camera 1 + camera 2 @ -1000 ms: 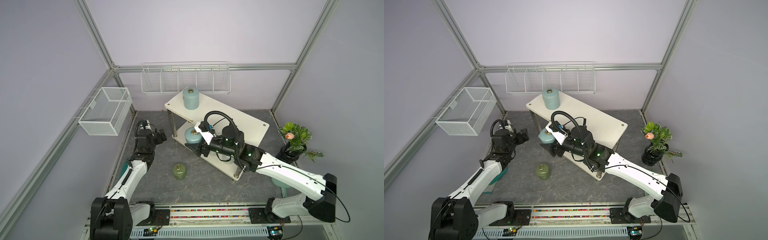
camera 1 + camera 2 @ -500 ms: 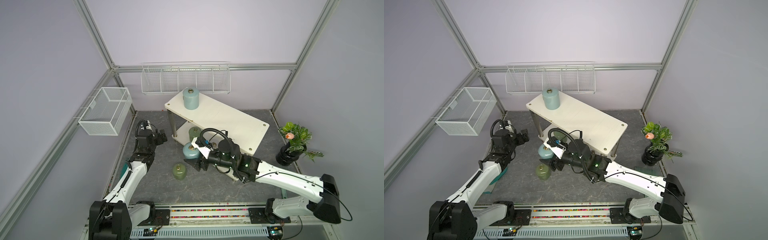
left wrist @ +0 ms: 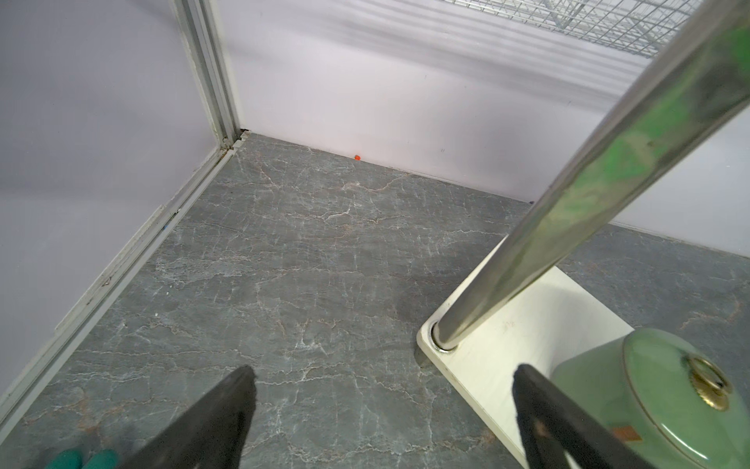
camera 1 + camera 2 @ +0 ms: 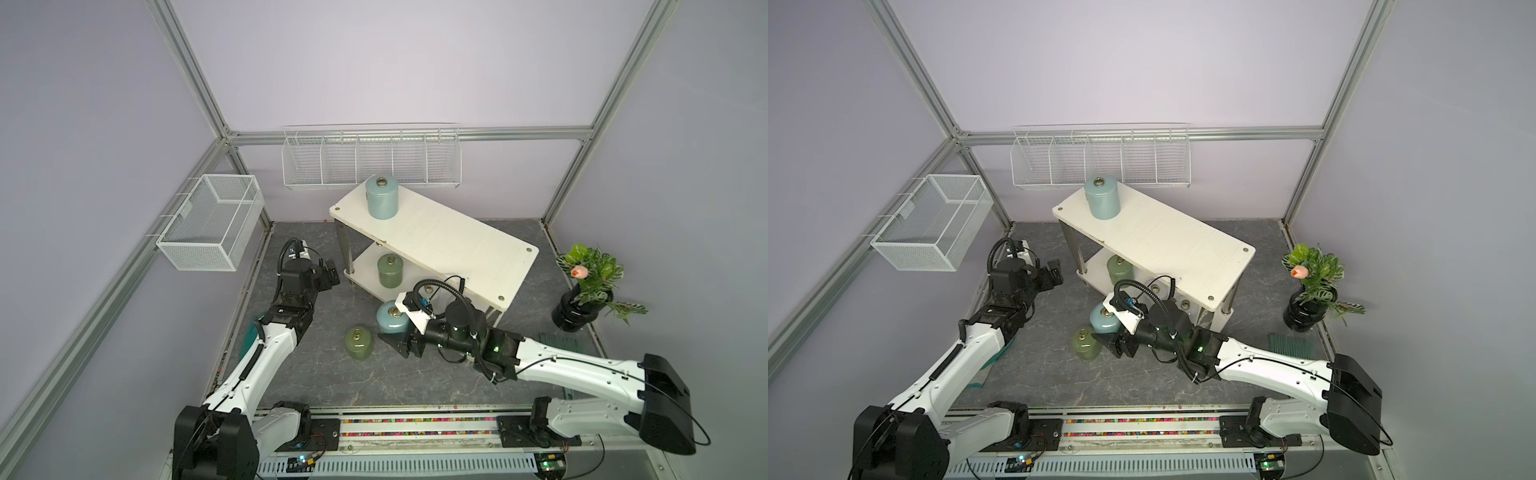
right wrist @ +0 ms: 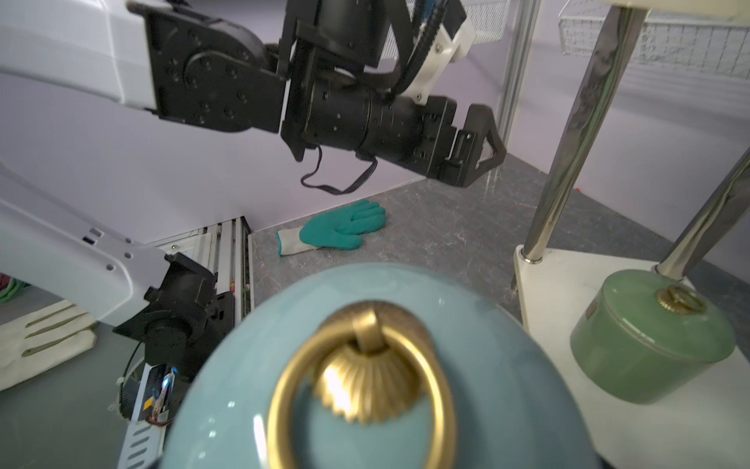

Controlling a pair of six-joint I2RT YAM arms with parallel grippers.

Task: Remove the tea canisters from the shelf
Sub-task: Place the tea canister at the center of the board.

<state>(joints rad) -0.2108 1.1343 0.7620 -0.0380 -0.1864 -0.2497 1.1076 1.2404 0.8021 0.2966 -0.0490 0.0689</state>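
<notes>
**Near blue canister** (image 4: 392,319): off the shelf (image 4: 449,245), just in front of its near long edge, held well above the grey desk (image 4: 332,386), not touching it. Long axis upright, brass ring uppermost, lid filling the right wrist view (image 5: 365,385).

**Right pincer** (image 4: 388,328): level with that canister, arm lying along the shelf's near long edge. Near finger (image 4: 395,343) against the jar's lower side, far finger hidden behind it. Still clamped.

**Desk olive canister** (image 4: 358,343): upright, off the shelf, just beside the near blue canister on the side away from the shelf.

**Lower-tier olive canister** (image 4: 390,272): upright on the shelf's lower tier, just inside the chrome corner leg (image 3: 568,203).

**Top-tier blue canister** (image 4: 381,197): upright at the far corner of the shelf's top tier.

**Left pincer** (image 3: 384,368): empty, jaws spread as wide as possible, hovering just outside the shelf's short end at lower-tier height. Corner leg and lower-tier olive canister (image 3: 657,390) close ahead, off to one finger's side rather than between the two.

**Judged:** left arm nearer to both jars on the shelf, right arm occupied. Likely next reach sideways past the leg, across the olive jar's upright axis, with the leg as the obstacle.
</notes>
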